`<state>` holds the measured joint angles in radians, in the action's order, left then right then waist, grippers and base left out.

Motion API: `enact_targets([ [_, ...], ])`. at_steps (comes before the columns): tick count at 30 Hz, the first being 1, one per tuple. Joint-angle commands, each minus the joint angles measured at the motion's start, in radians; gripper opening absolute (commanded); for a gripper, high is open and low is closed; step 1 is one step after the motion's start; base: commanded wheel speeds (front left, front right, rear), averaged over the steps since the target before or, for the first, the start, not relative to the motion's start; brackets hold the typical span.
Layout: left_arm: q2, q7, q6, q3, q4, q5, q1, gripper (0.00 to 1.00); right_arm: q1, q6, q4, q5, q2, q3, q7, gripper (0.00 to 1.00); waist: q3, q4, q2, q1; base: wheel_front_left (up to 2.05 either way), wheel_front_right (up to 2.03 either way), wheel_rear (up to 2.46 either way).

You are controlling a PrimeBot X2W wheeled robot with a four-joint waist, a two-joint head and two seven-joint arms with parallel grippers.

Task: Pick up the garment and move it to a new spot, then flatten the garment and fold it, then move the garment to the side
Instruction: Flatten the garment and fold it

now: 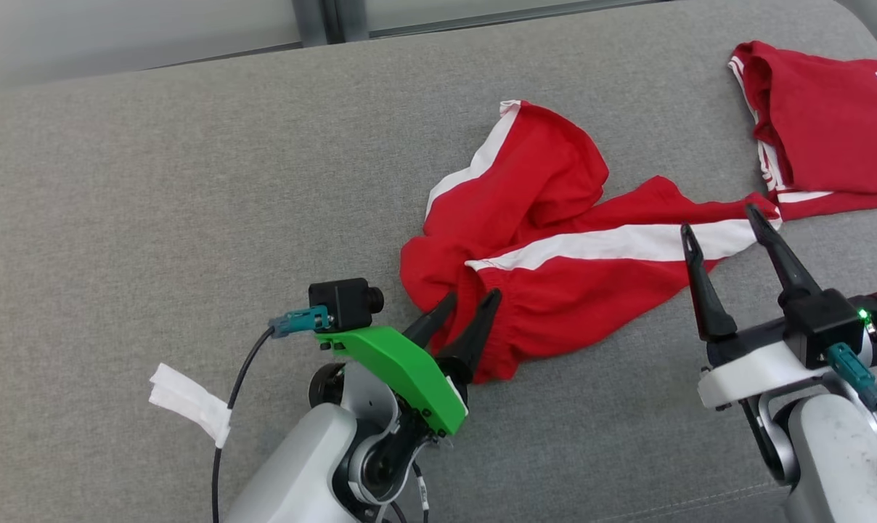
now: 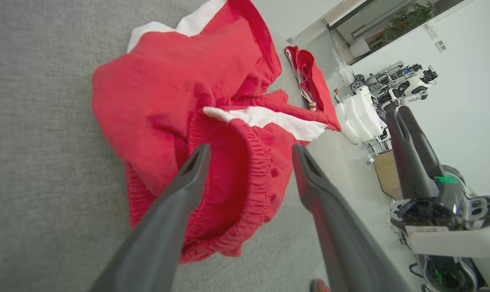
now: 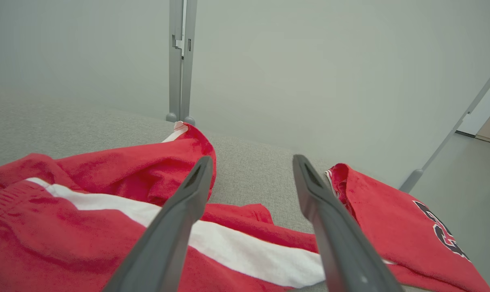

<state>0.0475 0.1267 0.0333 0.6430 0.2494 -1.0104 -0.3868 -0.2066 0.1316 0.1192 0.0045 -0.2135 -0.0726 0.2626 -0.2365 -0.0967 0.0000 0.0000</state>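
Shorts [image 1: 555, 290] lie bunched near the cushion's [image 1: 192, 181] middle. Left gripper [image 1: 472, 295] sits open at the waist; right gripper [image 1: 718, 219] sits open over the leg. Pinch plenty of cloth, then lift both together.

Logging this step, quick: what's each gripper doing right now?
Left gripper: open, holding nothing, fingers by the red shorts.
Right gripper: open, holding nothing.

Left claw [image 1: 472, 295], right claw [image 1: 719, 219]: both spread
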Motion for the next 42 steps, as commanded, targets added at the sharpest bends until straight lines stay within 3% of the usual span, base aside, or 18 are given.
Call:
enact_targets([
  [1, 0.006, 0.008, 0.014, -0.011, 0.003, -0.039, -0.016, 1.0, 0.021, -0.002, -0.018, 0.004, 0.011, 0.005, 0.003, 1.0, -0.015, -0.019, 0.0, 0.0, 0.0, 0.0, 0.0],
  [17, 0.005, 0.088, 0.137, -0.064, 0.029, -0.335, -0.094, 1.0, 0.024, -0.002, -0.051, 0.017, 0.058, 0.008, 0.003, 1.0, -0.051, -0.082, 0.0, 0.0, 0.0, 0.0, 0.0],
  [34, 0.022, 0.038, 0.169, -0.087, 0.068, -0.321, -0.136, 1.0, 0.024, -0.002, -0.041, 0.02, 0.086, 0.013, 0.003, 1.0, -0.077, -0.118, 0.0, 0.0, 0.0, 0.0, 0.0],
  [35, 0.022, 0.027, 0.17, -0.095, 0.066, -0.322, -0.136, 0.73, 0.024, -0.002, -0.039, 0.02, 0.086, 0.012, 0.003, 1.0, -0.077, -0.117, 0.0, 0.0, 0.0, 0.0, 0.0],
  [36, 0.023, 0.024, 0.167, -0.096, 0.064, -0.32, -0.137, 0.07, 0.024, -0.002, -0.038, 0.02, 0.086, 0.011, 0.003, 1.0, -0.077, -0.116, 0.0, 0.0, 0.0, 0.0, 0.0],
  [37, 0.025, 0.018, 0.161, -0.097, 0.062, -0.314, -0.14, 0.0, 0.023, -0.002, -0.037, 0.021, 0.087, 0.01, 0.003, 1.0, -0.077, -0.116, 0.0, 0.0, 0.0, 0.0, 0.0],
  [42, 0.033, -0.011, 0.149, -0.108, 0.056, -0.299, -0.152, 0.0, 0.021, -0.002, -0.029, 0.024, 0.087, -0.006, 0.003, 1.0, -0.07, -0.106, 0.0, 0.0, 0.0, 0.0, 0.0],
])
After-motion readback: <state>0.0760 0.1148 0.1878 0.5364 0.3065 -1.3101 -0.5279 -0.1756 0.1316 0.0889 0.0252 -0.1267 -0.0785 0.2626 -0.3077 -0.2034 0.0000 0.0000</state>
